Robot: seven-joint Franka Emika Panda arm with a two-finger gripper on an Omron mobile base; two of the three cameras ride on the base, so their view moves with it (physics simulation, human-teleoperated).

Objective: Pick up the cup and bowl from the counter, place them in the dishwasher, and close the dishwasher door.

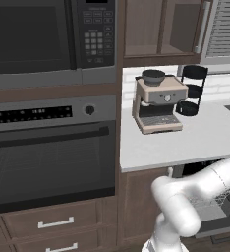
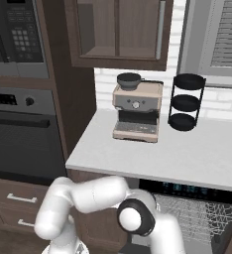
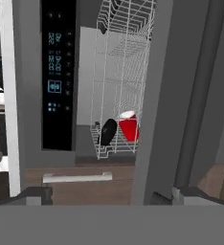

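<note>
Red, one cup (image 3: 128, 126) beside one dark bowl (image 3: 107, 131) in the dishwasher's wire rack (image 3: 121, 72).

counter (image 2: 187, 158): light grey-white slab on brown cabinets. On it, coffee machine (image 2: 137, 110) near the back wall, black three-tier rack (image 2: 186, 101) just beside it on the window side, apart. Below the slab, dishwasher (image 2: 187, 191) with wire rack (image 3: 121, 86); hand view shows red cup (image 3: 129, 127) and a dark bowl (image 3: 107, 131) lying in the rack, side by side, about touching.

Glossy white rounded arm (image 2: 88, 196) with a dark circular joint cap (image 2: 134, 217).
</note>
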